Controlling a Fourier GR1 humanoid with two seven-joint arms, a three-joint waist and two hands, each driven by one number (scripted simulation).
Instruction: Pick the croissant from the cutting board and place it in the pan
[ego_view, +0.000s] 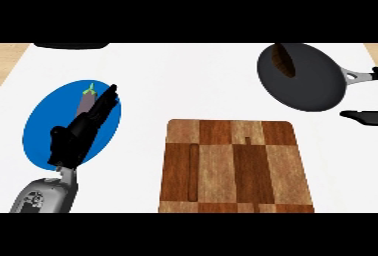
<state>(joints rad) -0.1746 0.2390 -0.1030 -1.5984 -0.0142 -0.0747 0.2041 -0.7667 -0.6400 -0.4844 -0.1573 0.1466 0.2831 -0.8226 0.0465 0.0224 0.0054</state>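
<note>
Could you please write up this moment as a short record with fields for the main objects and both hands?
croissant: brown croissant lies in the pan, against its far-left wall
pan: dark grey round pan, far right, with its grey handle pointing right
board: checkered wooden cutting board, centre, nothing on it
plate: blue round plate at left, holding a purple eggplant
left hand: black left hand open over the plate, fingers straight
right hand: black right hand, only a part at the right edge, fingers unclear
</note>
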